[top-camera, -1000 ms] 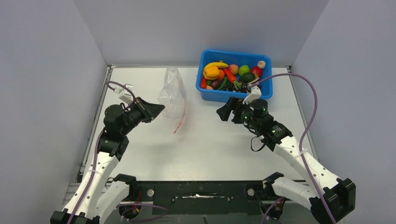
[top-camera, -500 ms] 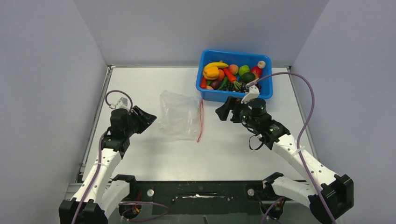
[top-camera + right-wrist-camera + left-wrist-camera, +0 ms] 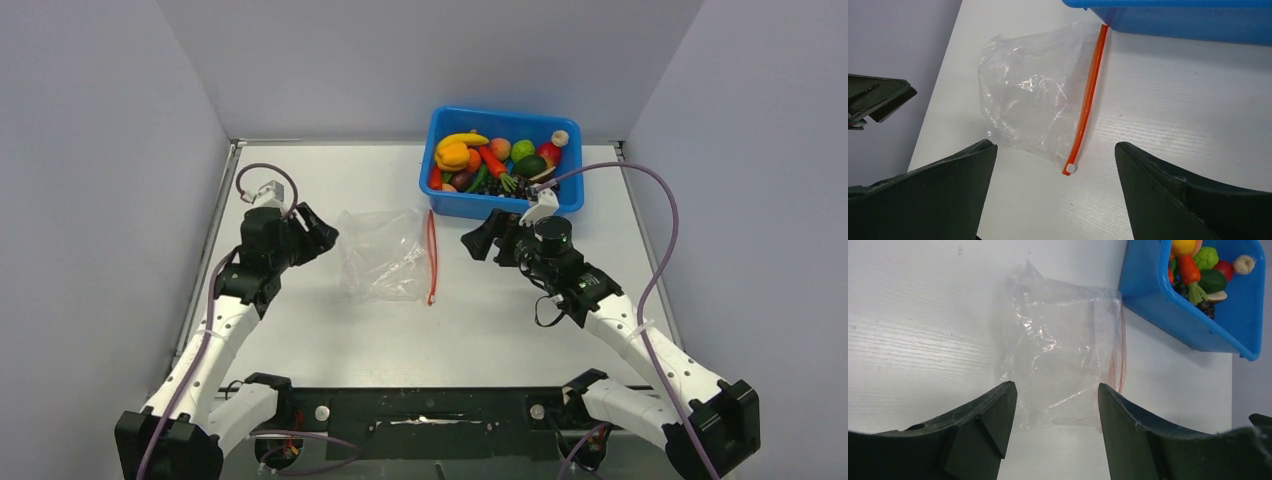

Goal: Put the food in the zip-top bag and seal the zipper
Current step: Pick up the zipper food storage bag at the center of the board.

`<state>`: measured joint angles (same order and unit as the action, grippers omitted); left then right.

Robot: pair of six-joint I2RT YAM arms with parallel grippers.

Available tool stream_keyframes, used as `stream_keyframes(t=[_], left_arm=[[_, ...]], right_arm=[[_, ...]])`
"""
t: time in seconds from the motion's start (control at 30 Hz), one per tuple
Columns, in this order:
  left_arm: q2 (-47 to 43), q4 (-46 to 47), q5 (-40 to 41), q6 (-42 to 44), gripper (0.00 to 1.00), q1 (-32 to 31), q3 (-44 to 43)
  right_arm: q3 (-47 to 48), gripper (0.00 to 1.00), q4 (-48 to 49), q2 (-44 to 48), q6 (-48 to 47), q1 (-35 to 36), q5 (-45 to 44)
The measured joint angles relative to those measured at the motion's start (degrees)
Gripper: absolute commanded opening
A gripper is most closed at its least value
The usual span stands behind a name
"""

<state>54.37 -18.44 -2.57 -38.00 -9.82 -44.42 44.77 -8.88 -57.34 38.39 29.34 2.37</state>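
Bag [image 3: 385, 265] lies flat and crinkled on the table [image 3: 500, 330], midway between the two grippers, with its zipper [image 3: 432, 255] along the edge that faces the right arm. The zipper runs straight away from the robot, and its far end reaches the near left corner of the blue bin [image 3: 480, 206] (whether the mouth is sealed cannot be told from these views). Food [image 3: 495, 155] sits heaped in the bin at the back right: a banana, a yellow pepper, a carrot, a peach, green pieces and a red one. The left gripper [image 3: 318, 230] is just left of the bag, its fingers spread apart with nothing between them. The right gripper [image 3: 487, 238] is near the zipper and in front of the bin, its fingers also wide apart and holding nothing.
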Motion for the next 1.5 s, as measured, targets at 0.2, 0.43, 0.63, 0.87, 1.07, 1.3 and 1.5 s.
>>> stream_keyframes(t=[0.2, 0.43, 0.63, 0.87, 1.07, 1.3, 1.5], left_arm=[[7.2, -0.7, 0.1, 3.7, 0.56, -4.4, -3.6], [13.2, -1.5, -6.0, 7.3, 0.56, -4.6, -3.7], [18.9, -1.9, -12.2, 9.9, 0.47, -3.9, -3.3], [25.7, -5.5, -13.6, 13.0, 0.46, -0.6, -2.3], [26.1, -6.4, -13.1, 13.2, 0.46, 1.9, -2.2], [26.1, -6.4, -13.2, 13.2, 0.45, 2.1, -1.8], [26.0, -6.3, -13.1, 13.3, 0.45, 2.1, -1.8]], right_arm=[[-3.8, 0.81, 4.4, -2.0, 5.6, 0.0, 2.6], [-3.8, 0.65, 12.8, -12.9, 10.9, 0.0, 6.7], [-3.8, 0.65, 21.6, -24.2, 13.1, 0.0, 9.9], [0.0, 0.79, 28.0, -37.7, 13.7, 0.3, 12.3], [0.6, 0.80, 33.6, -44.5, 15.9, 0.8, 13.4], [2.4, 0.80, 35.9, -48.0, 16.7, 1.6, 13.9], [2.6, 0.78, 39.3, -48.2, 16.5, 2.2, 15.3]])
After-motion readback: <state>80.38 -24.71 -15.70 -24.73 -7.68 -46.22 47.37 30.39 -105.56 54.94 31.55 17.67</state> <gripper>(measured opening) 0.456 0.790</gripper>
